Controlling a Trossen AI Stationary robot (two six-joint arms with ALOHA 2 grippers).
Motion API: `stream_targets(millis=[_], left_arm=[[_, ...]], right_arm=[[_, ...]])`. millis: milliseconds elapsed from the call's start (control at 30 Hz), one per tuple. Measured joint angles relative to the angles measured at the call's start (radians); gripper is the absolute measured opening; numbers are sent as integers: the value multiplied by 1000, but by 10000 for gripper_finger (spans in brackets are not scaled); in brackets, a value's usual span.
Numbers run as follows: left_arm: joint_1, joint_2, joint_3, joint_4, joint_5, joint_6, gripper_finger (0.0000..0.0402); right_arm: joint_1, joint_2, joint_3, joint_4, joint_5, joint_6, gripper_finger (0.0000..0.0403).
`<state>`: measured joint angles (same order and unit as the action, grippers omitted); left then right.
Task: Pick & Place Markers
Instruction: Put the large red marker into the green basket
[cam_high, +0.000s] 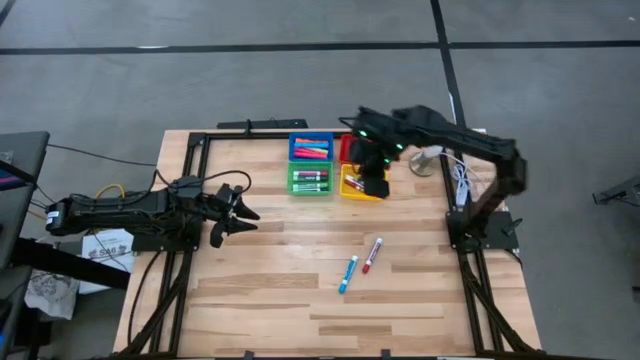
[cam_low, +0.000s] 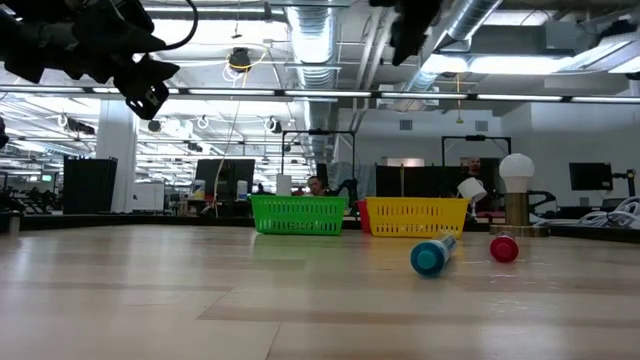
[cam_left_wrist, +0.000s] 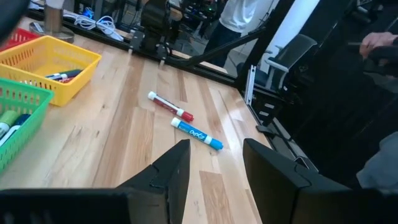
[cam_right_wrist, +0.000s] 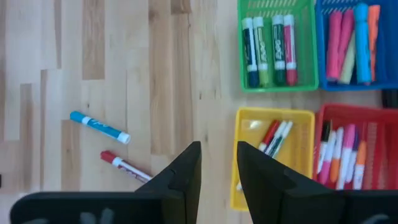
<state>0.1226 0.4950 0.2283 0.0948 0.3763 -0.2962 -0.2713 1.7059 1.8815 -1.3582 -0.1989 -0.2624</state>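
High view shows two markers left on the bare wood: a blue-capped marker (cam_high: 347, 274) and a red-capped marker (cam_high: 372, 255), lying just beside each other but apart, near the middle of the table (cam_high: 260, 300). The rest sit sorted in the green bin (cam_high: 310, 180), blue bin (cam_high: 311, 148), yellow bin (cam_high: 358, 186) and red bin (cam_right_wrist: 357, 155). The right gripper (cam_right_wrist: 217, 165) hangs over the yellow bin, fingers parted by a narrow gap and holding nothing. The left gripper (cam_left_wrist: 214, 168) waits at the table's left side, jaws spread and empty. Each marker looks light, stiff and smooth-barrelled, so it will probably roll if nudged; the best hold is likely across the barrel at mid-length, fingers square to its axis.
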Motion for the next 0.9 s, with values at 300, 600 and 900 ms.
stream_targets(millis=[300, 600, 900], left_arm=[[0, 0, 0, 3, -1, 0, 148], [0, 0, 0, 13, -2, 0, 148], [3, 0, 0, 27, -12, 0, 148]], right_arm=[[120, -416, -603, 390, 55, 232, 93], [238, -726, -974, 604, 79, 428, 93], [214, -897, -1034, 612, 129, 374, 93]])
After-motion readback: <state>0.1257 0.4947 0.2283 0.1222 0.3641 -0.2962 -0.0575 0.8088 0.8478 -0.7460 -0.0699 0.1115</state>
